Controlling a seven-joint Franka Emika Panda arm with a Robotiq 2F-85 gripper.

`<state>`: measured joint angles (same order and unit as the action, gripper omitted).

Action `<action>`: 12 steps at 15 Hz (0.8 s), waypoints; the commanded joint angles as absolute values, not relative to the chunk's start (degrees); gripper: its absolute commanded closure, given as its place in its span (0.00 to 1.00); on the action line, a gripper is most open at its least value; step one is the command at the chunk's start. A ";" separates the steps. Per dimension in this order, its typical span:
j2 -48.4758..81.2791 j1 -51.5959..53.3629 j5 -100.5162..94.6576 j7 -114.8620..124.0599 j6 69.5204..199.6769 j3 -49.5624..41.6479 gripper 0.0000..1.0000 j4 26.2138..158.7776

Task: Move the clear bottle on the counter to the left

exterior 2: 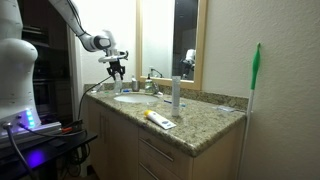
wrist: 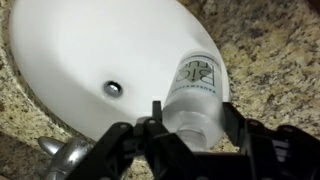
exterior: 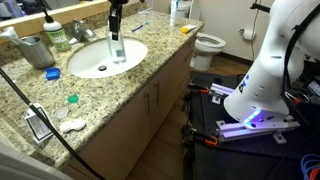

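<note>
While my gripper pinches the clear bottle, both sit over the far side of the sink

As I read an exterior view from its left edge, a grey cup stands on the counter with a green soap bottle just beside it, upper left of the frame. Next comes the white oval sink, left of centre. My gripper comes down from the top edge there, and the clear bottle is upright beneath it, over the inside of the basin. I cannot tell whether its base touches the basin. Further right, a white-and-blue bottle stands at the top of the frame, then a toilet. The arm's white base fills the right side.

On my wrist view, the drain lies left of centre in the white bowl. The bottle runs from centre right down into the lower middle. There the dark fingers are closed against it on either side, so only the bottle's width parts them
</note>
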<state>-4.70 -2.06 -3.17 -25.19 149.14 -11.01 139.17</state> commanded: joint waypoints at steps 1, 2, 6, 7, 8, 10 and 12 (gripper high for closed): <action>-4.47 -3.13 -3.78 -29.83 148.86 -9.94 0.65 138.75; -4.38 -2.68 -2.52 -34.68 148.62 -10.09 0.65 138.62; -3.70 -2.43 -1.05 -48.87 148.77 -10.14 0.65 138.12; -3.72 -2.06 1.33 -53.65 148.91 -10.16 0.65 138.20; -3.88 -1.61 3.86 -57.95 148.49 -9.99 0.65 138.27; -3.86 -1.26 8.68 -66.71 149.26 -10.05 0.65 138.31; -4.16 -2.12 7.92 -63.47 148.84 -9.27 0.40 139.04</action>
<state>-4.10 -1.04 8.17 -63.87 148.97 -10.39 139.08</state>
